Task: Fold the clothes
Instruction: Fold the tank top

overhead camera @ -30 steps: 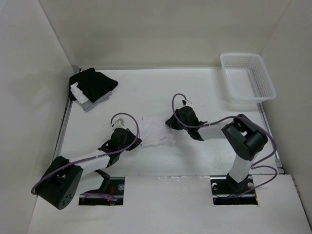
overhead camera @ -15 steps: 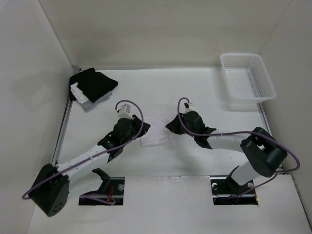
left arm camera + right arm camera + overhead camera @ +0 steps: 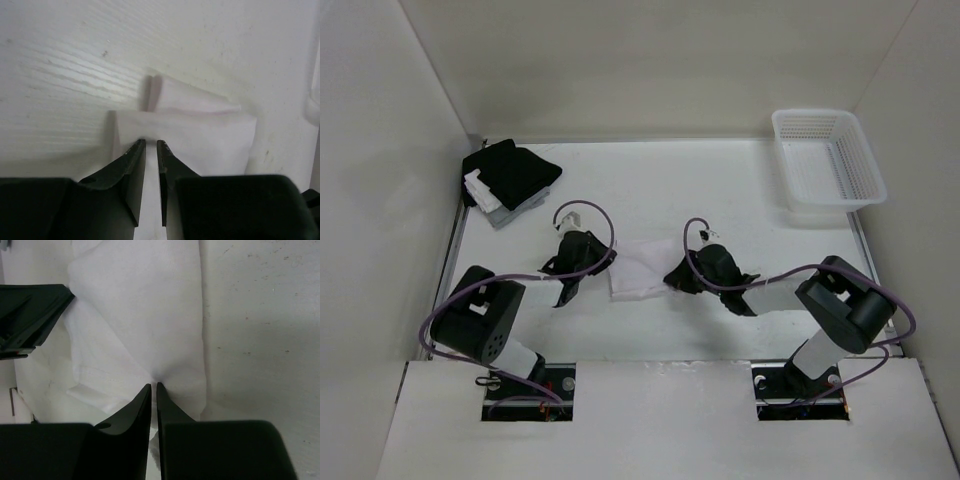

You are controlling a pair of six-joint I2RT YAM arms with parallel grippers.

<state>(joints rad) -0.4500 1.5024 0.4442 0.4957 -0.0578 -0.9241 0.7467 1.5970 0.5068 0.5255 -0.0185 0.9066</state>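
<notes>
White thin cloth on my screens: the shirt [image 3: 638, 270] lies folded into a small flat packet on the table [image 3: 650, 190], toward its near edge and right between my two arms. My right gripper [image 3: 154, 386] has its jaws almost together. The cloth puckers into creases that run to the tips, so it is pinching the shirt's right side. My left gripper [image 3: 148, 145] is at the packet's left edge with only a thin slit between its fingers; I cannot tell whether any cloth is caught there. A black bundle [image 3: 510, 172] with grey and white pieces lies at the far left corner. A white mesh basket [image 3: 832, 203] stands at the far right, and both are well apart from the shirt.
</notes>
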